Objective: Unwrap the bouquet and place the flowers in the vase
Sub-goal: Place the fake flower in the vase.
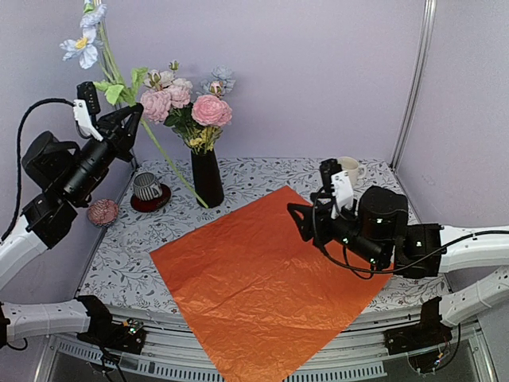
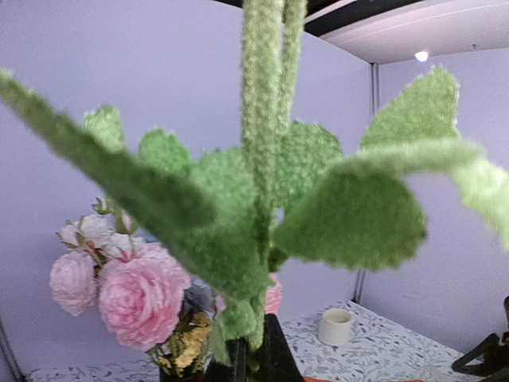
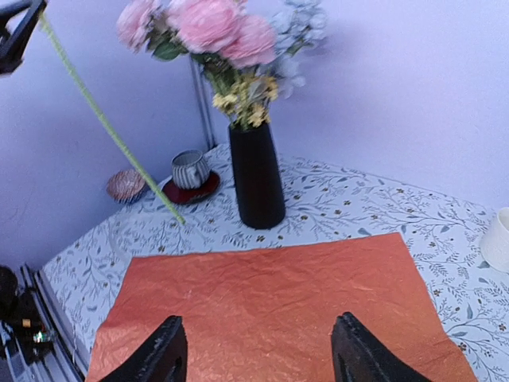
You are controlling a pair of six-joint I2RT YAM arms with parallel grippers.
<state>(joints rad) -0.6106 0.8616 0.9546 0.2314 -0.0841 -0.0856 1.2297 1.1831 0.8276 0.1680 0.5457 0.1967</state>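
Closest of all is the fuzzy green stem (image 2: 261, 119) with its leaves (image 2: 350, 219), rising straight out from my left pincer (image 1: 135, 111), which is clamped tight on it. The pale blue bloom (image 1: 83, 46) stands high above that pincer. The stem's lower end slants down past it and ends beside the foot of the black vase (image 1: 207, 177), outside it. The vase, below and ahead of the left pincer, holds pink roses (image 1: 211, 110) and yellow clusters (image 3: 242, 103). My right pincer (image 3: 258, 358) hangs with fingers (image 3: 163, 354) spread wide, gripping nothing, over the orange sheet (image 3: 270, 302) lying flat on the table (image 1: 262, 171). The vase stands beyond this pincer, with a white mug (image 3: 499, 239) off to its right.
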